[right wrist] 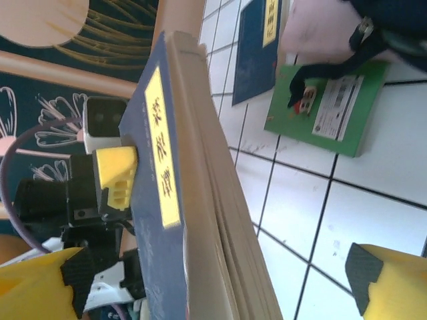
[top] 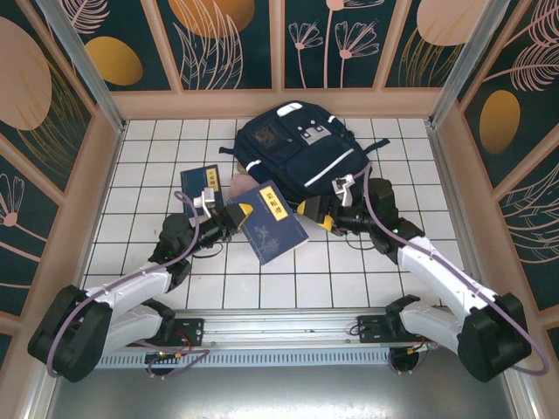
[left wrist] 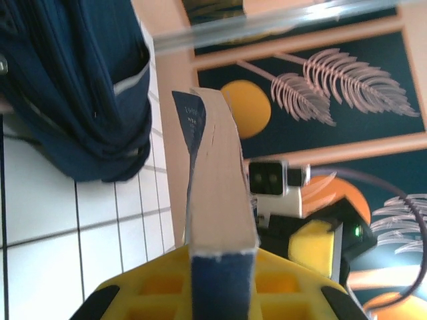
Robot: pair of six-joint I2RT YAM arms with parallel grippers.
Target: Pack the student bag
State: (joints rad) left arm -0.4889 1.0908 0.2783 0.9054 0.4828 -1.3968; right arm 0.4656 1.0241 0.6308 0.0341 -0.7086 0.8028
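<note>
Student bag (top: 297, 144) is lying at upper centre of the overhead frame, its contents not visible. Left gripper (top: 241, 214) is pinching a blue book (top: 272, 223) at frame centre. Right gripper (top: 314, 213) is standing spread around that book's far edge, not pressing it. Second blue book (top: 199, 182) and green booklet (right wrist: 333, 110) are lying on the tiles beside the bag, so most packing looks outstanding.

You have bare white tiles down the left side of the tabletop (top: 148, 201) and across the near rows by the arm bases. The student bag (top: 297, 144) blocks the middle back. A tilted blue book (top: 273, 225) bars the centre between the left pincer (top: 240, 215) and right pincer (top: 308, 209). A second blue book (top: 199, 182) lies flat just left of the bag.
</note>
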